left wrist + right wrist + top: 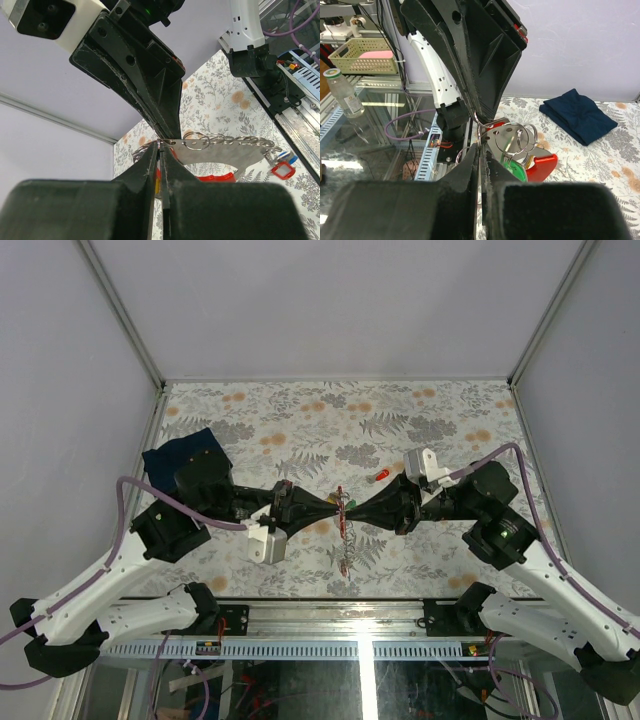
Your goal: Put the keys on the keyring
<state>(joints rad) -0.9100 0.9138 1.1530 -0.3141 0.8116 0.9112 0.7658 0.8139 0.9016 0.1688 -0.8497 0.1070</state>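
- The left gripper (160, 150) has its fingers pressed tight together on the thin wire ring of the keyring (215, 154).
- The right gripper (479, 146) comes in from the opposite side, its fingers pinched on that same ring, so the two sets of tips meet nose to nose at the centre of the top view.
- The keyring hangs in the air between them, above the table (300, 405), with its grey fob (235, 156) flat and a red strap (216, 177) beneath.
- Keys (282, 170) with red and blue tags dangle at the lower right of the left wrist view.
- A small red piece (381, 475) lies on the table, just up and right of the grippers.
- A dark blue cloth (180, 455) sits at centre left.
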